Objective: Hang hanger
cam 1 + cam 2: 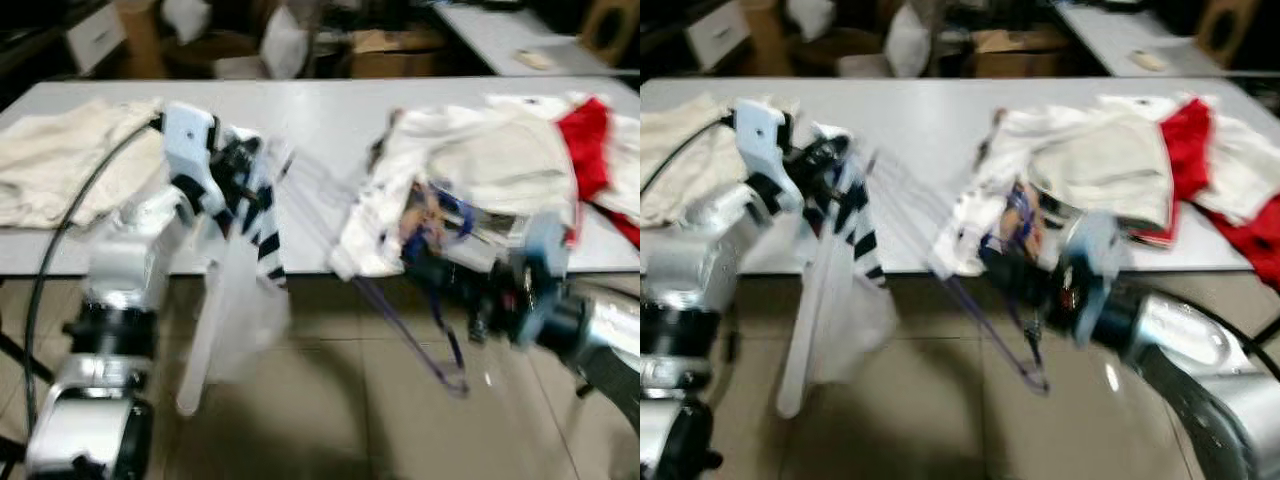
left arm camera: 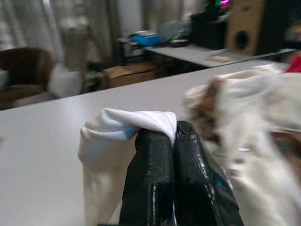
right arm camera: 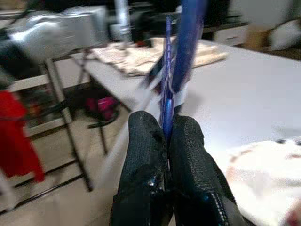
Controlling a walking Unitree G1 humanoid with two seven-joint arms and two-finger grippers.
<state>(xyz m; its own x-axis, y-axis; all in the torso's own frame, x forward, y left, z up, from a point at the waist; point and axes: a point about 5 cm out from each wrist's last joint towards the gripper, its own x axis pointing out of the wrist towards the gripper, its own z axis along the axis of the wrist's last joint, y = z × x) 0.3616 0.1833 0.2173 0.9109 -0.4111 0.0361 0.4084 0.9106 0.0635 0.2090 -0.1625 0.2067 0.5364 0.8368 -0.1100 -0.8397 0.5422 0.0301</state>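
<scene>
Beside the table's [image 1: 330,120] clothes pile [image 1: 480,180], claws pinch hanger [image 1: 420,340].

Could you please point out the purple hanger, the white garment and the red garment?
purple hanger [image 3: 165,101]: right wrist view, bar above fingers.
white garment [image 2: 136,121]: left wrist view, pinched fold.
red garment [image 1: 588,145]: left eye view, middle.

Purple hanger [image 1: 420,340], white garment [image 1: 235,300] (black stripes), red cloth [image 1: 585,145]

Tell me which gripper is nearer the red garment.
Right. The right gripper is shut on the hanger near the clothes pile, below the red garment. The left gripper holds the white cloth across the table.
</scene>
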